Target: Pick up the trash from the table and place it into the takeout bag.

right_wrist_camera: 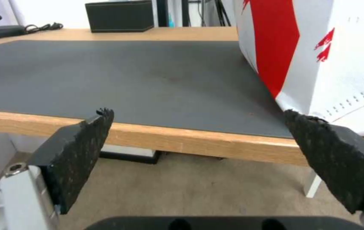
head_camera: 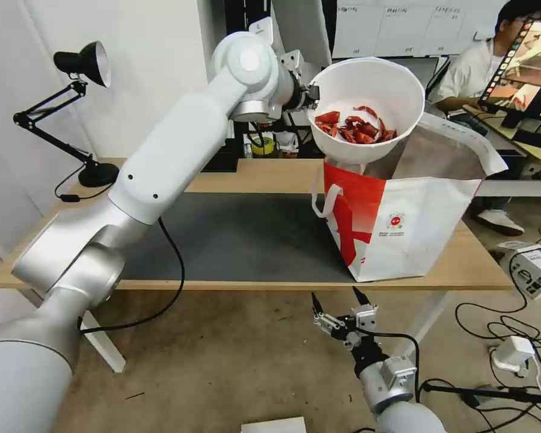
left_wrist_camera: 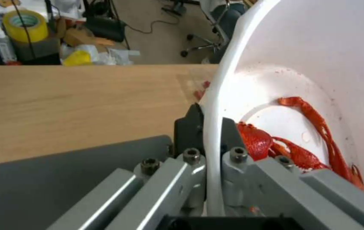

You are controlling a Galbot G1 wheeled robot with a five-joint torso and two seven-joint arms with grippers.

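Note:
My left gripper (head_camera: 311,94) is shut on the rim of the white bowl (head_camera: 366,90) of red crayfish shells (head_camera: 356,127), holding it tilted in the air above the open mouth of the takeout bag (head_camera: 403,222). In the left wrist view the bowl's rim (left_wrist_camera: 216,127) runs between the two fingers, with shells (left_wrist_camera: 301,150) lying inside. The white and red bag stands on the right end of the table (head_camera: 264,177), partly on the dark grey mat (head_camera: 240,240). My right gripper (head_camera: 336,304) is held open at about table-top height just off the table's front edge, in front of the bag (right_wrist_camera: 318,57).
A black tissue box (right_wrist_camera: 119,16) stands at the table's back edge. A black desk lamp (head_camera: 72,108) occupies the back left corner. Cables and a power strip (head_camera: 514,355) lie on the floor at the right. A person sits at a desk behind the bag.

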